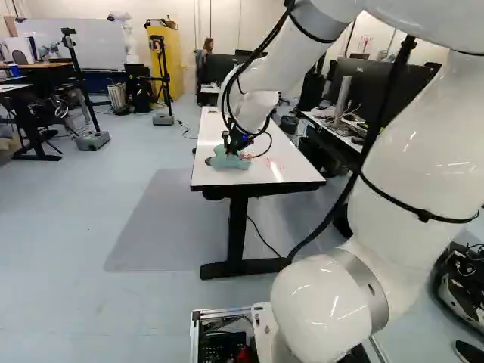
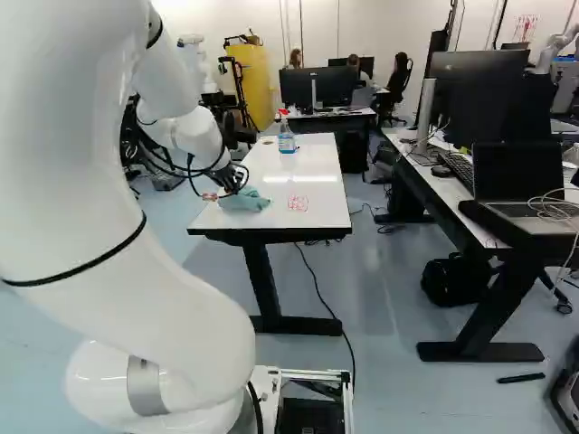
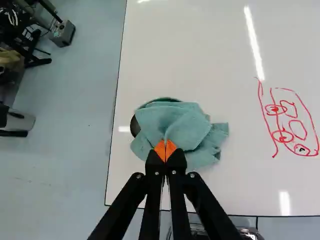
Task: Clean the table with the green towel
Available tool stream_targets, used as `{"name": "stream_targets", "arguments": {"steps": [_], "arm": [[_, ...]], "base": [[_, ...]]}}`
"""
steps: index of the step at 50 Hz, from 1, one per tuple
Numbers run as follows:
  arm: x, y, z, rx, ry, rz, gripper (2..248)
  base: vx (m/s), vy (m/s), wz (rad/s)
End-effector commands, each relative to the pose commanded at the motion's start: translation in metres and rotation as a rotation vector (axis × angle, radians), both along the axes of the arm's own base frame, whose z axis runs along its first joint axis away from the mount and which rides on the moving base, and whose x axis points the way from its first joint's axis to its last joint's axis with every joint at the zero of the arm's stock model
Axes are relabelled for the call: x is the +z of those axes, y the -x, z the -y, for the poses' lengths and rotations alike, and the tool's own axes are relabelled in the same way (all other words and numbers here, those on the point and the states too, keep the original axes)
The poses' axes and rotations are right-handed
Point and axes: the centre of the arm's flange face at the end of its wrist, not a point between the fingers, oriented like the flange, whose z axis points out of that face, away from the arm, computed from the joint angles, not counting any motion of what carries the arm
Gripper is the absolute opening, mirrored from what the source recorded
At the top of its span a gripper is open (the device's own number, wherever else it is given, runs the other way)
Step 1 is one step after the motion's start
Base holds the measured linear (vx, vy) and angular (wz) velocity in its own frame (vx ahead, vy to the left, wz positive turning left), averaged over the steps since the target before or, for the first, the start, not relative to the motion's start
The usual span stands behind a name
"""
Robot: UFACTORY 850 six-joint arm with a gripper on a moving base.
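Low over the near part of the white table [image 1: 261, 178], my gripper [image 1: 236, 145] reaches down onto the green towel [image 1: 229, 160]. In the wrist view the gripper [image 3: 165, 150] has its orange pads closed together on a fold of the towel [image 3: 175, 125], which lies bunched on the tabletop. A dark round fitting [image 3: 135, 126] shows partly from under the towel, near the table's side edge. Red drawn lines [image 3: 286, 122] mark the white surface beside the towel, apart from it; in the right base view these red marks [image 2: 298, 203] lie right of the towel [image 2: 245, 201].
A spray bottle [image 2: 286, 136] stands at the table's far end. Right of the table is a desk [image 2: 450, 194] with monitors, a keyboard and a laptop [image 2: 520, 181]. A black bag [image 2: 455, 278] lies beneath it. Another robot [image 1: 128, 36] stands far back, near tripods [image 1: 79, 83].
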Motion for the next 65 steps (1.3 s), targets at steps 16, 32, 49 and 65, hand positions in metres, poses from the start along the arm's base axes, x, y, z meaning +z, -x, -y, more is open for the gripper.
{"name": "stream_targets", "arguments": {"steps": [16,32,49,65], "arm": [[0.005,0.002,0.001,-0.002,-0.002,0.010,20],[0.022,0.010,0.025,-0.050,-0.009,0.048,20],[0.039,0.018,0.053,-0.110,-0.014,0.088,20],[0.039,0.017,0.079,-0.169,-0.011,0.089,20]], "base": [[0.000,0.000,0.000],[0.000,0.000,0.000],[0.000,0.000,0.000],[0.000,0.000,0.000]]}}
